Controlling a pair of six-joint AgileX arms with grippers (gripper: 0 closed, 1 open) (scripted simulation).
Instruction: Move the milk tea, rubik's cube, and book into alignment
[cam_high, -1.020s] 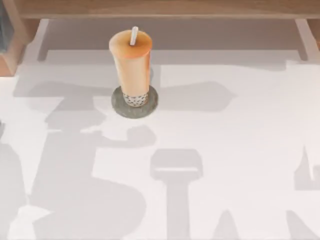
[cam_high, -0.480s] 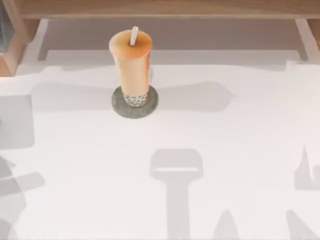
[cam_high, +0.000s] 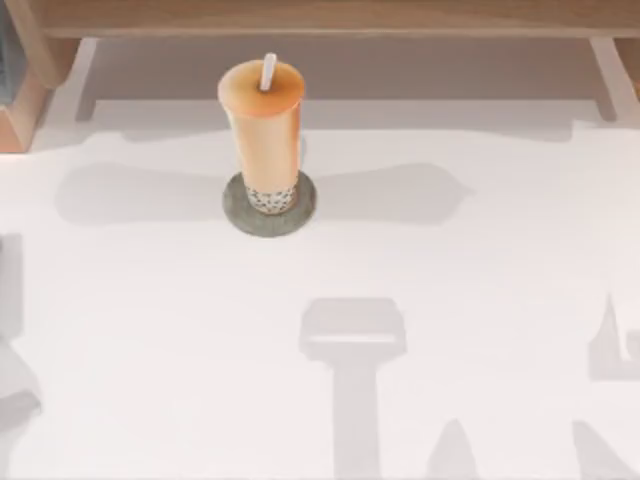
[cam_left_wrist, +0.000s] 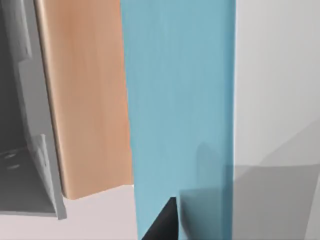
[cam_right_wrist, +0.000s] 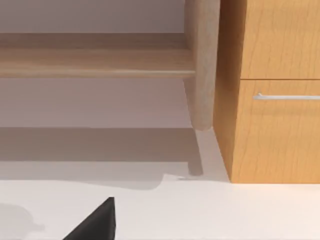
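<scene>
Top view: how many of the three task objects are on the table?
1: the milk tea, upright on a grey disc at the back, left of centre. Others may lie outside the frame.

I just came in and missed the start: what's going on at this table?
The left gripper is at the blue book at this moment. The milk tea stands upright on a flat grey disc toward the back of the white table, left of centre. The left wrist view looks closely at the blue book beside a wooden edge; the right wrist view faces a wooden cabinet with a drawer handle.
</scene>
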